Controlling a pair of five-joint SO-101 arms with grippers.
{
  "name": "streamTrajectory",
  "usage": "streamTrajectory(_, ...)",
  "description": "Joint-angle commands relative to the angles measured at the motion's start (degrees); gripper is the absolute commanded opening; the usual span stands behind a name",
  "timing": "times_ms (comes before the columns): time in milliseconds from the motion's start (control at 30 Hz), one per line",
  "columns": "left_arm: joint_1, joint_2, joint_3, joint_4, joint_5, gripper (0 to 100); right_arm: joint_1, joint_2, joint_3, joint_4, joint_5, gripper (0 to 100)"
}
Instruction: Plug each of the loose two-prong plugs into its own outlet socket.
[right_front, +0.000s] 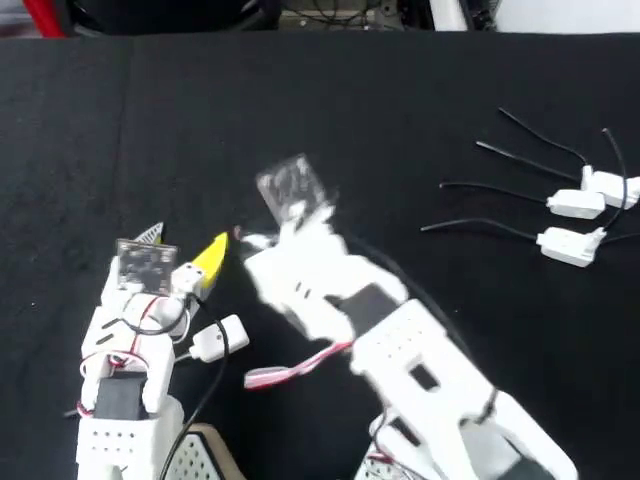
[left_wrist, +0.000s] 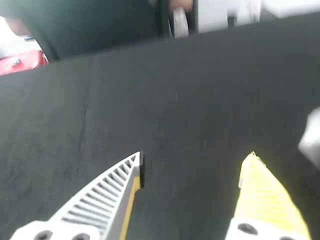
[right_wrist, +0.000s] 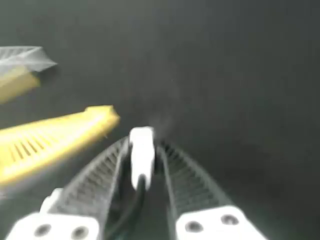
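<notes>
My right gripper (right_wrist: 142, 144) is shut on a small white two-prong plug (right_wrist: 141, 152), whose black cable runs back between the fingers. In the high view this gripper (right_front: 248, 242) sits left of the table's centre, close to my left gripper (right_front: 185, 245). My left gripper (left_wrist: 196, 160) is open above bare black cloth, with nothing between its grey finger and its yellow finger (left_wrist: 262, 192). That yellow finger (right_wrist: 60, 135) lies just beside the held plug. Three white plug-or-socket pieces (right_front: 575, 205) with thin black wires lie at the far right of the table.
The black cloth table (right_front: 330, 110) stretches away behind both grippers. A white block on a black cable (right_front: 218, 340) lies beside the left arm's base. A red and white cable (right_front: 290, 372) hangs under the right arm.
</notes>
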Motion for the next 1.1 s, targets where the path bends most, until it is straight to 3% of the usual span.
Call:
streamTrajectory(0,-0.9,-0.6,-4.4,7.8,-11.4,31,5.7,0.7,-9.3,8.8,3.3,1.1)
streamTrajectory(300,-0.6,-0.5,-25.8,40.6,-24.7,31,15.3,0.7,-11.3,12.7,5.9,1.1)
streamTrajectory(467,6.3,0.5,-33.5,53.6,-35.9,31,25.2,0.7,-11.4,13.6,5.9,1.1)
streamTrajectory(600,8.3,6.2,-32.0,53.0,-40.0,31,30.1,0.8,-12.4,19.2,5.7,1.1)
streamTrajectory(767,11.5,22.8,-32.0,48.2,-43.3,31,33.0,3.6,-12.5,20.7,5.0,1.1)
streamTrajectory(933,16.3,41.1,-37.1,48.4,-43.3,31,34.2,14.4,-17.5,21.3,4.0,1.1)
streamTrajectory(1067,18.7,46.3,-38.8,46.1,-41.7,28,35.3,23.7,-22.9,21.3,4.0,1.1)
